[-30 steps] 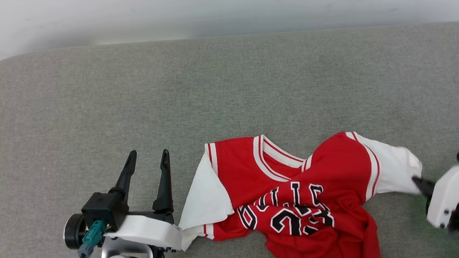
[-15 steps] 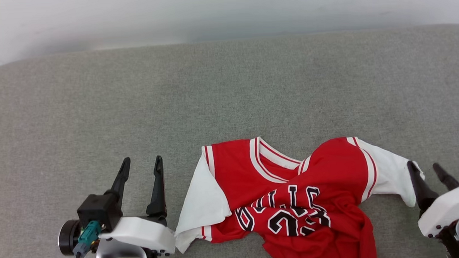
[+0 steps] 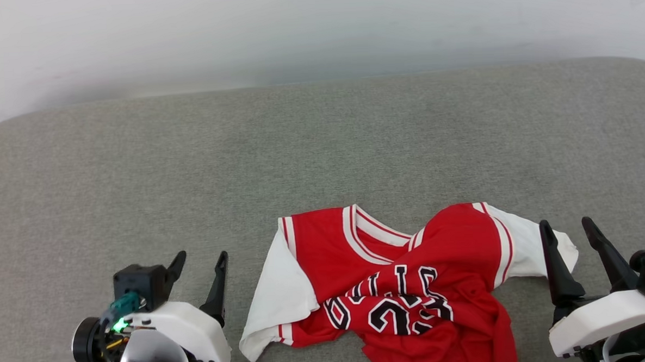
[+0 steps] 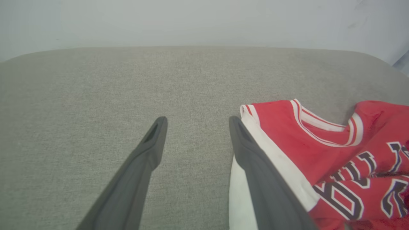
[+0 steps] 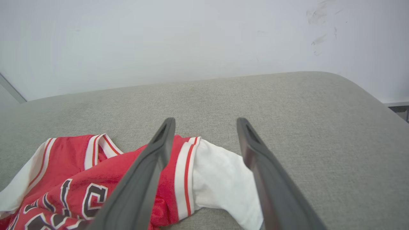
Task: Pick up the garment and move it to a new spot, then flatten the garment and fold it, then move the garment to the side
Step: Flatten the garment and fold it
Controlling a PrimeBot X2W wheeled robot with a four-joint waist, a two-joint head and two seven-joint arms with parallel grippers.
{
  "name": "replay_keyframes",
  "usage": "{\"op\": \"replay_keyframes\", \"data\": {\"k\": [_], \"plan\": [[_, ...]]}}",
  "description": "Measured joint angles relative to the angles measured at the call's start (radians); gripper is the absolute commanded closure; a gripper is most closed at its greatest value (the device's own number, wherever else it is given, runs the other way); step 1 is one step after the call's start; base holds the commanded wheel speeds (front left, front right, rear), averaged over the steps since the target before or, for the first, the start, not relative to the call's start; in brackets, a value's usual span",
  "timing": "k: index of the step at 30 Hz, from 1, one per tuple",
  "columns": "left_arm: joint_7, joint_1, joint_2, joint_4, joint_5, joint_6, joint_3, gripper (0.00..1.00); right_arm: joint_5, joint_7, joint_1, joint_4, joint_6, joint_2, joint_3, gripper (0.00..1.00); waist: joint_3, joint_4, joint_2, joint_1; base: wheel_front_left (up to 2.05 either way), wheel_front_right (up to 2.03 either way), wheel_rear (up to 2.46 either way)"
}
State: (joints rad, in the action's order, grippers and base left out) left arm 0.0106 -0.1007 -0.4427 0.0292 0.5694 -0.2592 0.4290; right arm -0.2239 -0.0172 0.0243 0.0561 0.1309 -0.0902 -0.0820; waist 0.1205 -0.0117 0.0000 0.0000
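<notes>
Head view, crumpled red garment [image 3: 403,286] lying at the near edge of a grey padded surface [image 3: 321,148], left gripper [image 3: 202,255] spread wide and empty just beside its white sleeve [image 3: 278,291], right gripper [image 3: 565,223] likewise spread, gripping nothing, by the other sleeve [image 3: 527,248], right wrist view adding dark scuffs [image 5: 319,32] on the pale wall [image 5: 159,48].

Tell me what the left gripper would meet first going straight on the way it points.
Likely only the bare grey cushion: the left gripper points across open fabric towards the white wall. The garment lies beside that line, to its right.
</notes>
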Motion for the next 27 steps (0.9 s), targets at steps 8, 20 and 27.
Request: {"op": "replay_keyframes", "data": {"k": [8, 20, 27], "plan": [[0.352, -0.123, -0.084, 0.014, 0.056, 0.097, 0.097, 0.00, -0.001, -0.015, 0.013, 0.079, 0.000, 0.022, 0.053, 0.00, 0.029, -0.039, 0.0000, 0.0000, 0.00, 0.00, 0.00], [0.669, -0.235, -0.157, -0.074, 0.095, 0.173, 0.182, 0.00, -0.042, 0.005, -0.021, 0.069, 0.000, 0.032, 0.081, 0.00, 0.123, -0.102, 0.0000, 0.0000, 0.00, 0.00, 0.00], [0.785, -0.298, -0.185, -0.071, 0.071, 0.228, 0.250, 0.00, -0.054, 0.012, -0.039, 0.054, 0.000, 0.034, 0.062, 0.00, 0.160, -0.110, 0.0000, 0.0000, 0.00, 0.00, 0.00]]}}
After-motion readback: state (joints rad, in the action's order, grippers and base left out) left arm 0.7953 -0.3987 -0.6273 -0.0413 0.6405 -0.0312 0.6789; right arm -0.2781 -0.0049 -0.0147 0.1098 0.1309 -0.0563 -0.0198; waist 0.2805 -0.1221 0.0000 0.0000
